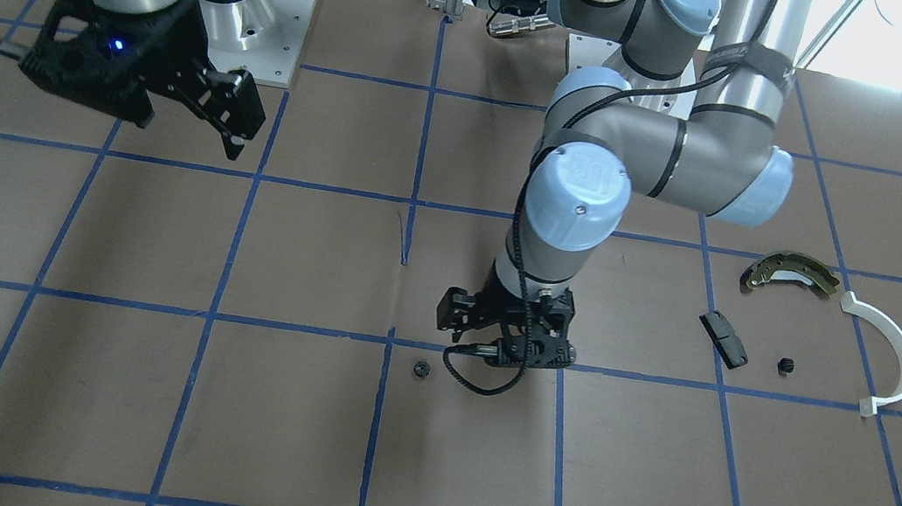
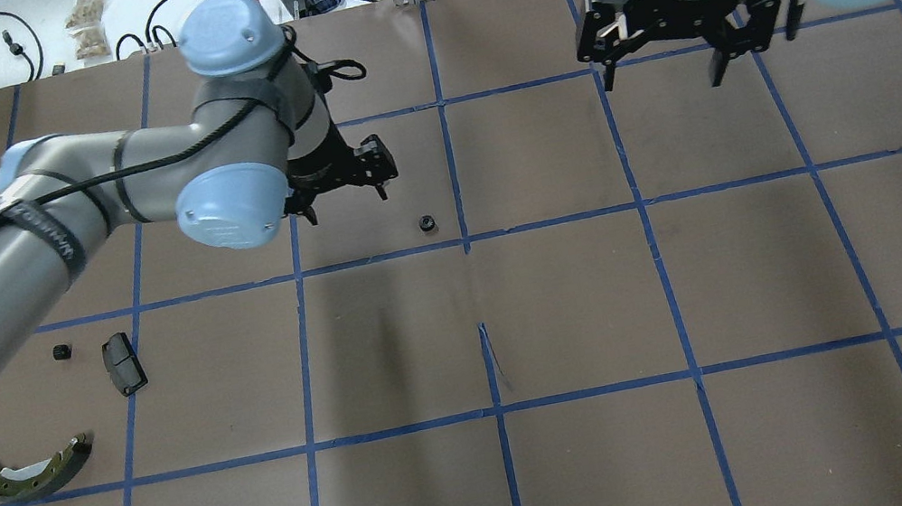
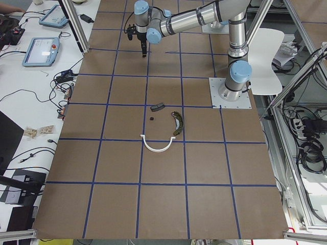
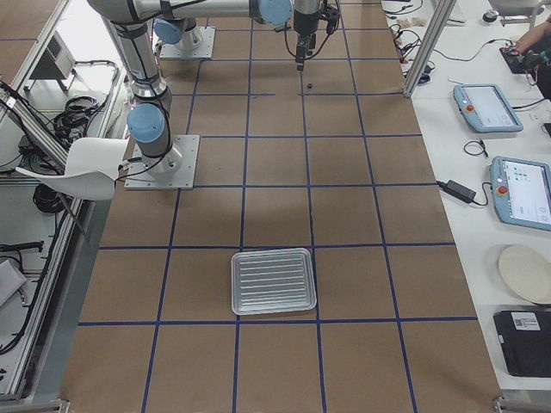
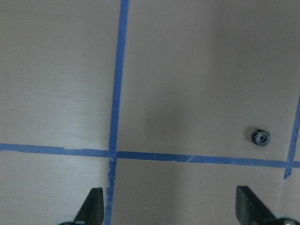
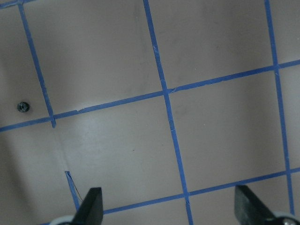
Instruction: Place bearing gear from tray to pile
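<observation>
While the tray (image 4: 274, 292) and pile (image 1: 792, 276) are set at opposite counter (image 2: 571, 315) ends, left gripper (image 2: 347, 204) and right gripper (image 2: 665, 78) are held empty, jaws wide. The bearing gear (image 2: 428, 223) is found mid-counter, near the left; pickup is judged pending, with centring and descent required.

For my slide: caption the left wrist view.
Open left tool above brown, blue-taped table; small black toothed gear lies beyond a tape line.
</observation>
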Motion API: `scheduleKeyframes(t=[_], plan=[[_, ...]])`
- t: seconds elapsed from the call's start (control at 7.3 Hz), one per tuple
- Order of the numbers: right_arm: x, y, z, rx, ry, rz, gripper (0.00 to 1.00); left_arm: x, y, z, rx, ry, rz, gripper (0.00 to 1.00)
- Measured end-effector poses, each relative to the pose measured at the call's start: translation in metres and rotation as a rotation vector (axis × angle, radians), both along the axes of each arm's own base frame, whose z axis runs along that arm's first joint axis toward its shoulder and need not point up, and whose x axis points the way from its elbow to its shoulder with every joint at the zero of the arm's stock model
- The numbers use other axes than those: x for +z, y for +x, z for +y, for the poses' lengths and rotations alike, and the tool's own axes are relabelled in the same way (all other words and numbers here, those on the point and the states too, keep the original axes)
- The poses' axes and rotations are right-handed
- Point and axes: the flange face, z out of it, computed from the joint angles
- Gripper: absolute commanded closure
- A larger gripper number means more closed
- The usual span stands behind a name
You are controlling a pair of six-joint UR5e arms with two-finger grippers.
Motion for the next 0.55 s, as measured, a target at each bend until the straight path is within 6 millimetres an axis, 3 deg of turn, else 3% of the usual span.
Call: scheduleKeyframes(t=[0.27,0.55], plan=[[0.021,-0.004,0.018,0.046,-0.027,0.001,0.00,-0.041,-0.046,-0.007,0.103,0.031,-0.016,0.00],[0.026,-0.004,0.014,0.080,-0.069,-0.001,0.00,-0.066,-0.069,-0.013,0.128,0.028,-0.050,0.00]])
